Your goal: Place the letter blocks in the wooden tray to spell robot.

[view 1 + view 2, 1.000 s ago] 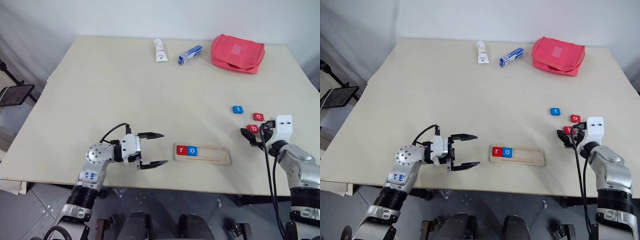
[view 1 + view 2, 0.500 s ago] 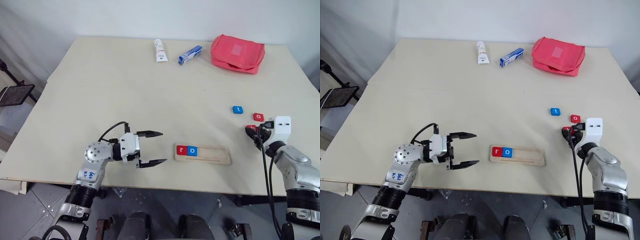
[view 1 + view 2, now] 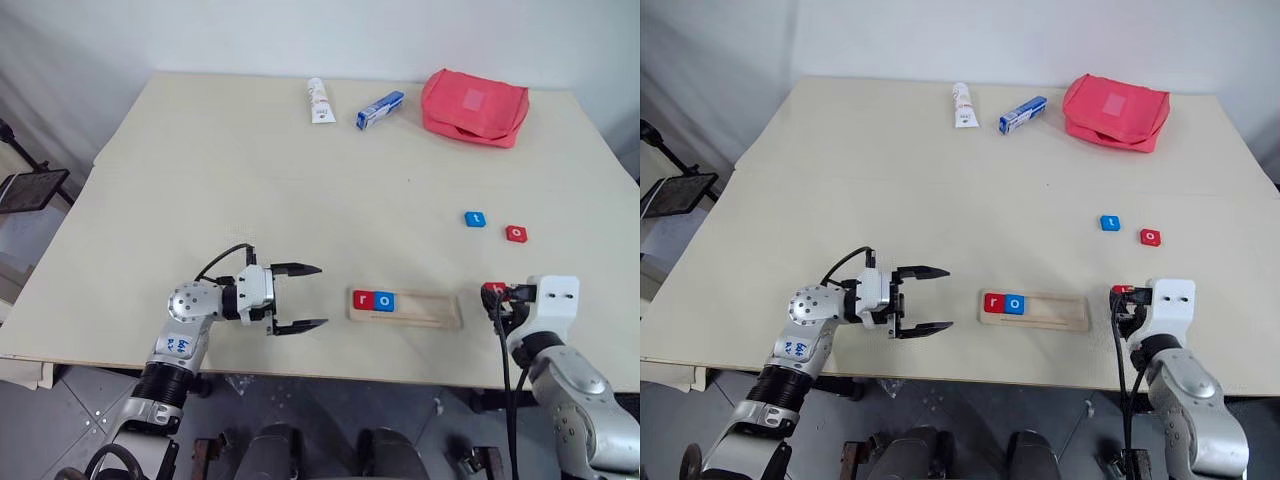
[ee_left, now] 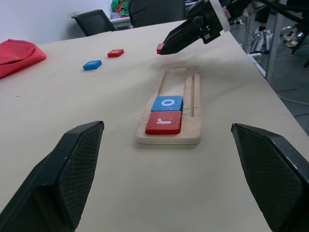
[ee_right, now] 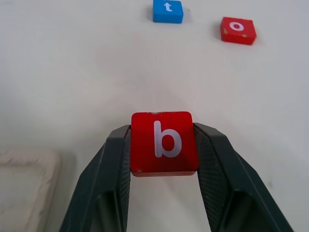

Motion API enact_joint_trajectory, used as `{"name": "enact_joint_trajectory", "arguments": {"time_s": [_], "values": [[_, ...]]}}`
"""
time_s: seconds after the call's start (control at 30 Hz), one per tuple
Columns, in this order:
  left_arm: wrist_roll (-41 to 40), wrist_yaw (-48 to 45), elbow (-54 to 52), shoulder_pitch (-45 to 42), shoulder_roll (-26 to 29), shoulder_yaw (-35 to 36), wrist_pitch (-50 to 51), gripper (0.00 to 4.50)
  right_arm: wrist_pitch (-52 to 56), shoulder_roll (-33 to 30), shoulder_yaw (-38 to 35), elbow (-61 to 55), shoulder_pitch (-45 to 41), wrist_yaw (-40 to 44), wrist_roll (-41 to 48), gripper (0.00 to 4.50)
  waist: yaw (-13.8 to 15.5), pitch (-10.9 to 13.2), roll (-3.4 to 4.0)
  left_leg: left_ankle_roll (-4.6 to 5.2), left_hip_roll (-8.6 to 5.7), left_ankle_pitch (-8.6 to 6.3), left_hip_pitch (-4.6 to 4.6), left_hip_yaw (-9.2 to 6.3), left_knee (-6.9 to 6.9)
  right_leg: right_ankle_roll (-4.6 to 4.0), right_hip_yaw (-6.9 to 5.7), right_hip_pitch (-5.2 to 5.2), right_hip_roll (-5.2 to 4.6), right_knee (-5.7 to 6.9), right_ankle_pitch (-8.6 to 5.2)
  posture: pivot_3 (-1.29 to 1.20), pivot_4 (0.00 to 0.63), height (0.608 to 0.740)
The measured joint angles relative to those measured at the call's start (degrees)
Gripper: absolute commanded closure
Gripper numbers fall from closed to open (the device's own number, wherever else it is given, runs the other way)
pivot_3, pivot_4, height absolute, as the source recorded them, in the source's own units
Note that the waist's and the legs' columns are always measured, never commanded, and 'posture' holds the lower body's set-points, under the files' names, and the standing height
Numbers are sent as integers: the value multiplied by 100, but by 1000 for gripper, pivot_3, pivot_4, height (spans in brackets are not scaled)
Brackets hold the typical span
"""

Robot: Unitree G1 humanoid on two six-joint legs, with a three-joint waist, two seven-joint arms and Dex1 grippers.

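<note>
Right wrist view: right fingers [image 5: 162, 159] pinch red b block [image 5: 163, 142] above bare table [image 5: 72, 87]; left fingers [image 3: 300, 297] spread empty.

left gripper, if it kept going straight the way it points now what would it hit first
Most likely the wooden tray. The left gripper points level along the table toward the tray's near end, where the red r block sits. How high it hangs above the table is unclear, so it might pass over.

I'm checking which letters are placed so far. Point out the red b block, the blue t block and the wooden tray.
red b block [image 5: 164, 143]: right wrist view, its lettered face.
blue t block [image 3: 475, 218]: left eye view, its top face.
wooden tray [image 3: 430, 308]: left eye view, its bare grooved part.
</note>
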Motion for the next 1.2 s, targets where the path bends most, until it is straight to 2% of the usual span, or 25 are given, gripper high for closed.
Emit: {"name": "enact_joint_trajectory", "arguments": {"time_s": [0.3,0.5,0.6,0.77,0.9,1.03,1.2], "values": [[-13,-97,-29,37,20,28,-20,0,16,138,24,14,86,-102,-14,3031,-6,0,0,0,-1,0,0,2,0,0,5,-2,1,0,0,0,150,740],[-14,-94,-198,198,19,34,-23,0,-49,138,23,135,99,-22,3,912,-9,0,0,0,0,0,0,2,0,0,7,-2,2,0,0,0,150,740],[-20,-89,-324,239,20,34,0,0,-186,137,23,133,132,29,-3,38,-4,0,0,0,0,0,0,2,0,0,9,-2,1,0,0,0,150,740],[-93,-29,-507,273,-6,34,118,0,-298,-64,-5,95,293,374,54,38,-5,0,0,1,-1,0,0,2,0,0,12,-1,1,0,0,0,150,740],[-98,92,-612,376,-66,29,188,0,-297,-613,-76,0,402,963,199,38,-4,0,0,1,0,0,2,3,-1,0,13,0,1,-1,0,0,150,740],[-92,290,-779,561,-236,-68,254,0,-297,-1478,-64,-60,392,1797,287,38,-1,0,0,1,1,-1,1,3,0,0,18,4,0,-8,0,0,150,740],[-89,401,-847,640,-248,-126,294,0,-612,-3050,63,391,194,3369,245,38,6,1,-2,2,3,-1,4,-1,0,0,19,19,2,-27,0,0,150,740]]}}
